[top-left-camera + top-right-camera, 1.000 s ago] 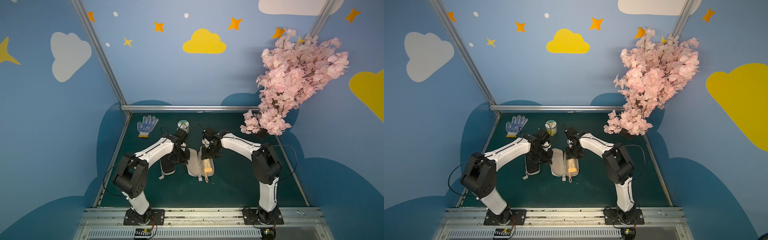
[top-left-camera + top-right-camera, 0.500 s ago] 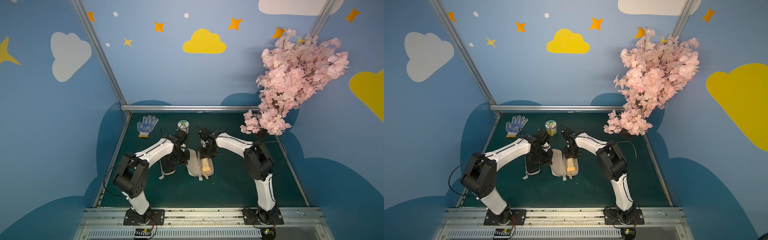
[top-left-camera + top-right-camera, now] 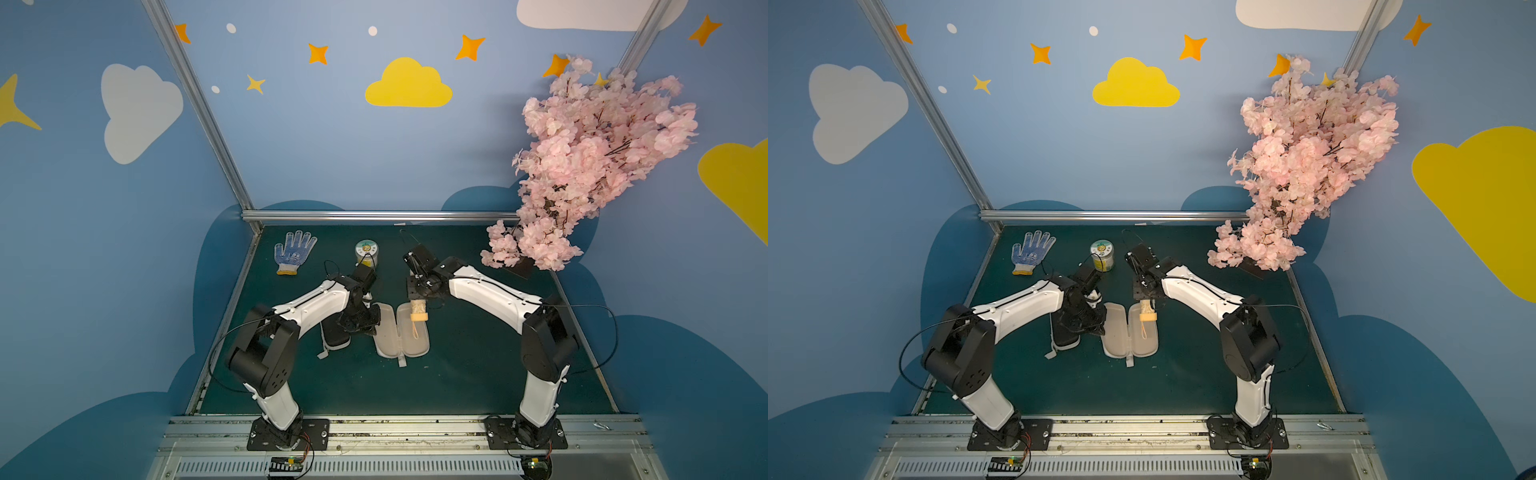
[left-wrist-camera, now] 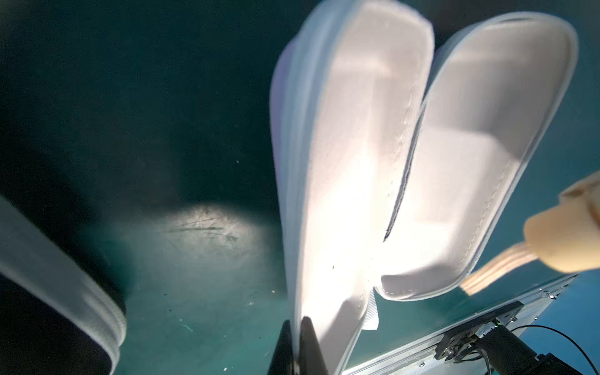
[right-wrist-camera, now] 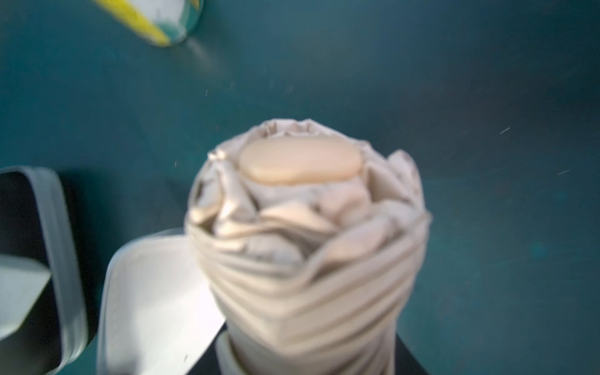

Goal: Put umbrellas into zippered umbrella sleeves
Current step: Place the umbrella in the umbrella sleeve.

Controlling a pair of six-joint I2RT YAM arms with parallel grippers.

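Observation:
A lilac zippered umbrella sleeve lies open mid-table, its pale lining up. My left gripper is shut on the rim of its left half. My right gripper is shut on a beige umbrella, held over the far end of the right half. Its cream handle points at the front edge and its wrist loop hangs down. The black sleeve lies under my left arm, left of the open one.
A blue-dotted white glove and a small round can sit at the back left. A pink blossom branch overhangs the back right corner. Metal rails edge the green mat.
The umbrella's handle end has drawn back from the sleeve's middle toward the right gripper, and the right wrist has shifted slightly. The left gripper has stayed on the sleeve rim.

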